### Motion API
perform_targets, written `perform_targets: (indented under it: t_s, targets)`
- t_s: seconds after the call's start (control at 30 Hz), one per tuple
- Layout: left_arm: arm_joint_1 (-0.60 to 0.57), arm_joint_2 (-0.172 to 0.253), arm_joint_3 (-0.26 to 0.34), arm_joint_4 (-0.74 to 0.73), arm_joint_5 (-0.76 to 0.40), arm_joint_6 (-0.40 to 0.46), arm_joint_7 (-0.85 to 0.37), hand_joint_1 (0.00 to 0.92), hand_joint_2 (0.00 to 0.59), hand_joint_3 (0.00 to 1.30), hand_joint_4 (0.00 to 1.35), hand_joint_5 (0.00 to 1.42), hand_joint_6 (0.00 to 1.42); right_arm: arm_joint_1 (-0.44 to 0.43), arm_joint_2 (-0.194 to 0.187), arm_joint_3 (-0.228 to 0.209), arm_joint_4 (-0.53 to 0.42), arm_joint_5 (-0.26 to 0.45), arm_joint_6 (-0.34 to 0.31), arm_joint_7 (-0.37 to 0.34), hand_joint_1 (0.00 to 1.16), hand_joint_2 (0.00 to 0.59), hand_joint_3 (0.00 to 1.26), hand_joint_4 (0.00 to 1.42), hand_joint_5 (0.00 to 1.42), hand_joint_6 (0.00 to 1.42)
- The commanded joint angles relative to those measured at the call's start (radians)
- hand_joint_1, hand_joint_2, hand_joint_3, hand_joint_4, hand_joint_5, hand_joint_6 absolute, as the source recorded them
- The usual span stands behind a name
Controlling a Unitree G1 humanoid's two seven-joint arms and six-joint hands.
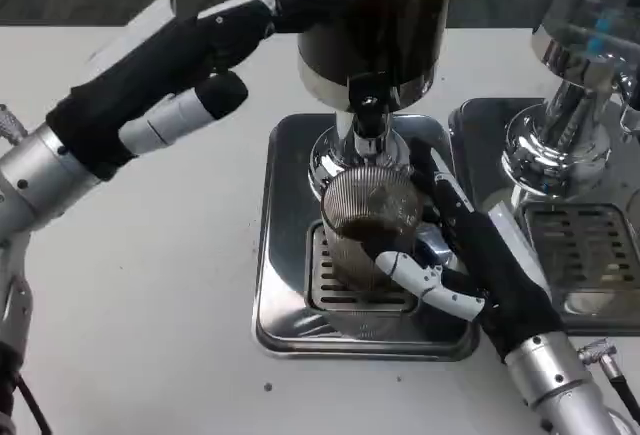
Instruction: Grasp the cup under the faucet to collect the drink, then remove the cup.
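Ribbed cup point(368, 225) of dark drink

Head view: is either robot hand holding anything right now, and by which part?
The right robot hand grips the ribbed glass cup around its side, near the rim, under the faucet. The left robot hand reaches to the dispenser tank; whether it grips is unclear.

Dispenser tank point(375, 15) cut off above
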Motion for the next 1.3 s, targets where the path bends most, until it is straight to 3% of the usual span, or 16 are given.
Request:
perform_targets:
  t_s: [0.03,0.37,0.8,1.3]
  targets:
    - [0.041,0.013,0.055,0.031,-0.029,0.038,0.002,0.000,0.102,0.23,0.13,0.14,0.12,-0.004,-0.001,0.000,0.010,0.001,-0.017,-0.001,0.60,0.226,0.00,0.00,0.03,0.13]
    - [0.130,0.037,0.118,0.061,-0.007,0.064,0.006,0.000,0.103,0.23,0.15,0.15,0.13,-0.017,-0.006,0.004,0.021,-0.006,-0.009,0.003,0.60,0.224,0.00,0.00,0.00,0.11]
    - [0.196,0.022,0.103,0.089,0.043,0.065,0.014,0.000,0.112,0.26,0.17,0.15,0.14,-0.029,-0.005,0.008,0.028,-0.045,0.025,-0.017,0.60,0.224,0.00,0.00,0.00,0.08]
    - [0.204,0.010,0.075,0.136,0.087,0.061,0.015,0.000,0.119,0.27,0.18,0.16,0.14,-0.069,0.011,0.018,0.101,-0.062,0.028,-0.034,0.62,0.221,0.00,0.00,0.00,0.08]
